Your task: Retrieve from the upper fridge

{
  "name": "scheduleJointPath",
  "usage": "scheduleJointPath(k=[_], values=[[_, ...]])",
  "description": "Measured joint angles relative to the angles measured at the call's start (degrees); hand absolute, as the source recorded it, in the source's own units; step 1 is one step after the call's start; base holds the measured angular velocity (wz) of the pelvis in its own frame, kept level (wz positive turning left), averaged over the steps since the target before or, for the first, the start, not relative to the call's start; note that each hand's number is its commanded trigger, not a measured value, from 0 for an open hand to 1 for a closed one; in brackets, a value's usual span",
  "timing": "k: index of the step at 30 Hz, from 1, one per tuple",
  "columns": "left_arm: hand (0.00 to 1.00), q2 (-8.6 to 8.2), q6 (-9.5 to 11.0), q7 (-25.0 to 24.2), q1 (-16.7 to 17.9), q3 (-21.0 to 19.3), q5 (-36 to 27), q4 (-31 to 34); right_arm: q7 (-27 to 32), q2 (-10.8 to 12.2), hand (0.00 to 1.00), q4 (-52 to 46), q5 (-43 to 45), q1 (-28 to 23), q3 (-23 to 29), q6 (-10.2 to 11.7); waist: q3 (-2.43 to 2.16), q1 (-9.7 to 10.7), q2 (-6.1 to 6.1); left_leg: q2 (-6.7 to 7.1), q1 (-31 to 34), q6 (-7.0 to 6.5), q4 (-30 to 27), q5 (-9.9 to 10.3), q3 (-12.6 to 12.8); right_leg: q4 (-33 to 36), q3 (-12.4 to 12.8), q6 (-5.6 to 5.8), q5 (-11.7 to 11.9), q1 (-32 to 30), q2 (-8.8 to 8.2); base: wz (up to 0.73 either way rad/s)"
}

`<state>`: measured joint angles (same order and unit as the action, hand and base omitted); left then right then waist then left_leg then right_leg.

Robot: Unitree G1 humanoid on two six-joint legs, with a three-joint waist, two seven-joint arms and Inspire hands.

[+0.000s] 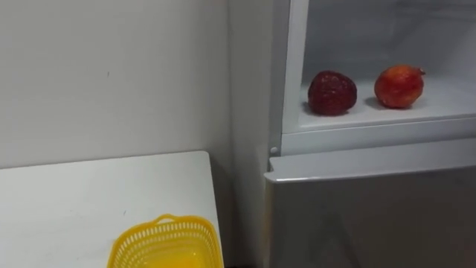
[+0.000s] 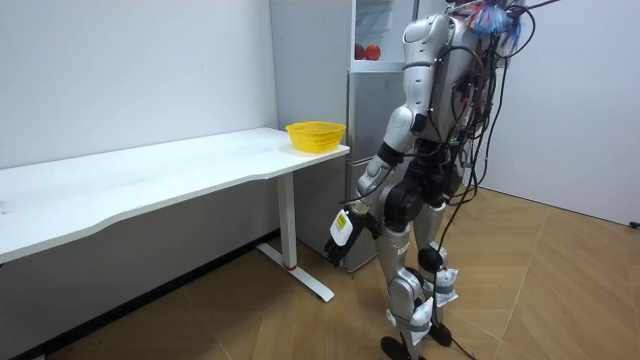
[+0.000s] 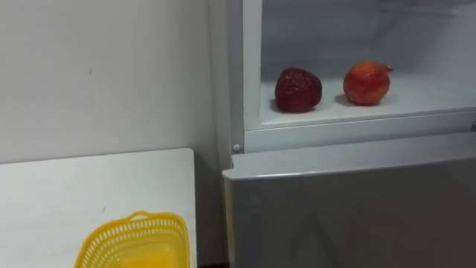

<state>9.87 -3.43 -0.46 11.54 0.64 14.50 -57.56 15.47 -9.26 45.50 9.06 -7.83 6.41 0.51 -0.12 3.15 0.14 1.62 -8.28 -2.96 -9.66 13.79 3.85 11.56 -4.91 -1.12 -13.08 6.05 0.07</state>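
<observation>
dark fruit (image 1: pixel 332 93) and orange fruit (image 1: pixel 399 85) side by side on fridge shelf (image 1: pixel 454 97) | left hand (image 2: pixel 341 238) hangs low, I cannot tell its state | risk: I nudge a round fruit, it rolls off

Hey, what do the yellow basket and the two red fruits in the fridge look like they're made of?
Yellow basket: probably moulded plastic, slightly glossy, going by its open lattice wall. Dark red fruit: dull, bumpy skin; real or imitation, I cannot tell. Orange-red fruit: smooth skin with a little crown, pomegranate-like; likewise possibly imitation.
</observation>
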Motion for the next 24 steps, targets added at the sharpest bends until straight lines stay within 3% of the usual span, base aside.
scheduleJointPath(k=[9,14,18,21,24], values=[[0.0,-0.09,2.19,-0.21,0.48,-0.07,-0.38,0.73,2.06,0.12,0.0,-44.27,0.07,-8.13,2.74,2.09,-0.02,3.0,-0.04,-0.59,0.6,0.03,0.09,-0.02,4.6,1.08,3.05,-0.09,0.06,-2.55,0.23,-0.19],[0.0,0.41,5.04,0.84,0.61,0.22,-1.08,-1.52,3.57,-0.1,0.0,-63.41,0.01,-9.55,3.6,5.31,-0.07,4.55,-0.05,-0.91,0.71,0.04,0.15,-0.01,6.59,1.21,4.72,-0.21,0.72,-3.22,1.13,-0.23],[0.0,0.53,6.12,2.58,0.28,1.86,-1.37,-4.43,7.21,0.06,0.0,-69.58,0.14,-9.3,3.88,7.67,-0.01,4.54,-0.25,-0.98,0.5,0.04,0.17,-0.01,7.04,1.22,4.93,-0.17,0.74,-3.29,1.12,-0.07],[0.0,0.48,6.4,2.77,0.07,1.98,-1.31,-4.39,8.88,-0.02,0.0,-73.3,0.78,-8.61,3.87,8.7,-0.27,4.35,0.14,-0.99,0.98,0.04,0.41,0.0,7.03,1.1,4.77,-0.13,1.22,-4.12,1.27,0.0],[0.0,0.53,6.42,2.75,0.09,2.55,-1.34,-4.48,9.76,-0.27,0.0,-74.3,0.77,-8.04,3.8,9.5,-0.26,4.07,-0.22,-1.0,1.03,0.03,0.51,0.01,6.96,1.25,4.5,-0.17,1.37,-4.14,1.31,0.01]])
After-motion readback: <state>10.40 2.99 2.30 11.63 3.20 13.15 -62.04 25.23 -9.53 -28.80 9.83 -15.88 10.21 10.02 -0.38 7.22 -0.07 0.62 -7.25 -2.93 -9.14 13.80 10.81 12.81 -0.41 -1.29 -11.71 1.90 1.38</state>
